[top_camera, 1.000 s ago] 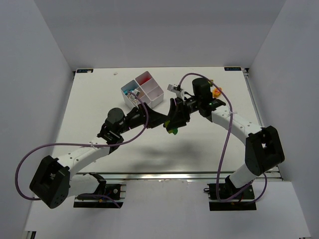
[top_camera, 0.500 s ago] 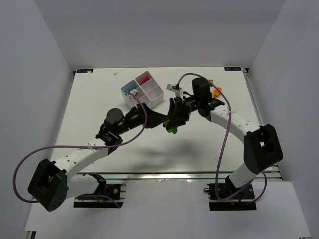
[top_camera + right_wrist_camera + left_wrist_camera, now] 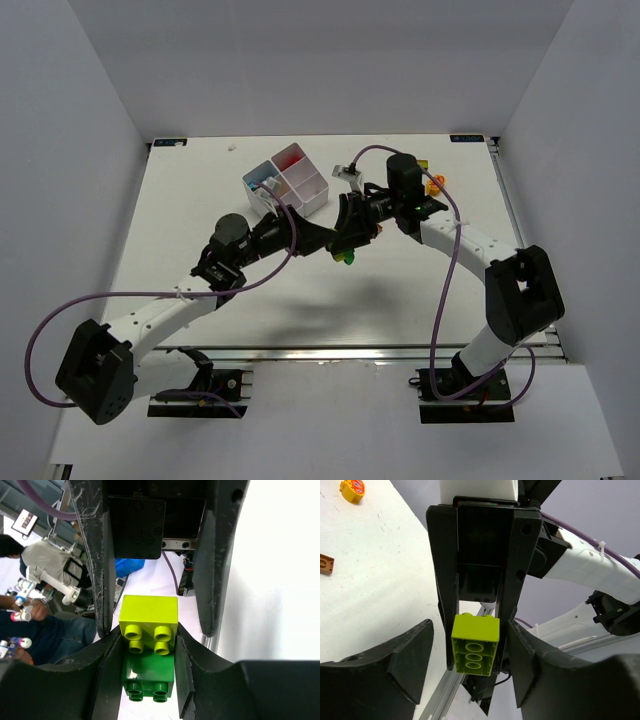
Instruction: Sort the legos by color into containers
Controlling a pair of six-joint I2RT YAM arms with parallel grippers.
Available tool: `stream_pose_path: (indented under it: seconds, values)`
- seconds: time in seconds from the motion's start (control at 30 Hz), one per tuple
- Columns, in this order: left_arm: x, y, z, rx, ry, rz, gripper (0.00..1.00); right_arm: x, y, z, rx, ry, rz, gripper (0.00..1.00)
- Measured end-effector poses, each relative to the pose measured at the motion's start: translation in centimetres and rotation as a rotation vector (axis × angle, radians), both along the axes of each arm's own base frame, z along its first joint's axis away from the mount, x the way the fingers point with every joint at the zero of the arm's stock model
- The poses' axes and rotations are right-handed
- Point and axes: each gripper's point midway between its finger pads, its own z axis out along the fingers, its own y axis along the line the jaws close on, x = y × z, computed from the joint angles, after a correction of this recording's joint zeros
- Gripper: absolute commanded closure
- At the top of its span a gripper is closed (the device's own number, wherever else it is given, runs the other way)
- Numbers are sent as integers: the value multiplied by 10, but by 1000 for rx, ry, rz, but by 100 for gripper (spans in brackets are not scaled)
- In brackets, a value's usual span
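My right gripper [image 3: 148, 647] is shut on a lime green lego [image 3: 149, 615] with a dark green lego [image 3: 148, 677] right behind it, held above the table in the middle [image 3: 345, 258]. My left gripper [image 3: 470, 647] is open. Its fingers [image 3: 102, 570] straddle the lime lego [image 3: 475, 644] and the right gripper's fingers [image 3: 445, 580] without gripping it yet. In the top view the two grippers meet nose to nose, left [image 3: 330, 243] and right [image 3: 348, 245]. The white six-compartment tray [image 3: 312, 203] stands behind them, with red pieces in its far cell and blue in its left cell.
Loose orange and yellow legos [image 3: 433, 185] lie at the far right by the right arm. A yellow-orange piece [image 3: 352, 489] and an orange brick [image 3: 325, 564] show on the table in the left wrist view. The table's front rail runs below the grippers.
The joined grippers and the green legos have shifted slightly away from the near edge. The right grip looks the same, while the left gripper is closing.
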Motion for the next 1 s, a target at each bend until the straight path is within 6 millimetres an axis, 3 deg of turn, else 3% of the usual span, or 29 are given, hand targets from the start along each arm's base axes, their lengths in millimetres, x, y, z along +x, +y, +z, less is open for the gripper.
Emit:
stream_pose_path:
  seconds: [0.17, 0.23, 0.37, 0.53, 0.63, 0.77, 0.83, 0.87, 1.0]
  values:
    - [2, 0, 4, 7, -13, 5, 44, 2, 1, -2, -16, 22, -16, 100]
    - [2, -1, 6, 5, -16, 5, 52, 3, 1, -2, -18, 24, -24, 99]
    - [3, 0, 4, 13, -18, 7, 76, 3, 0, -3, -23, 36, -21, 91]
    - [3, -1, 4, 13, -14, 6, 88, 3, 0, -3, -27, 44, -20, 79]
    - [3, -1, 4, 12, -11, 6, 91, 3, 0, -3, -27, 46, -20, 68]
    - [3, -1, 3, 12, -8, 6, 93, 3, 0, -3, -30, 51, -22, 37]
    - [3, -1, 3, 15, -6, 5, 94, 4, 1, -3, -32, 50, -29, 29]
    - [3, -1, 2, 16, -4, 4, 95, 5, 1, -4, -33, 50, -32, 11]
    - [3, -1, 2, 20, -2, 4, 95, 6, 2, -5, -30, 37, -39, 11]
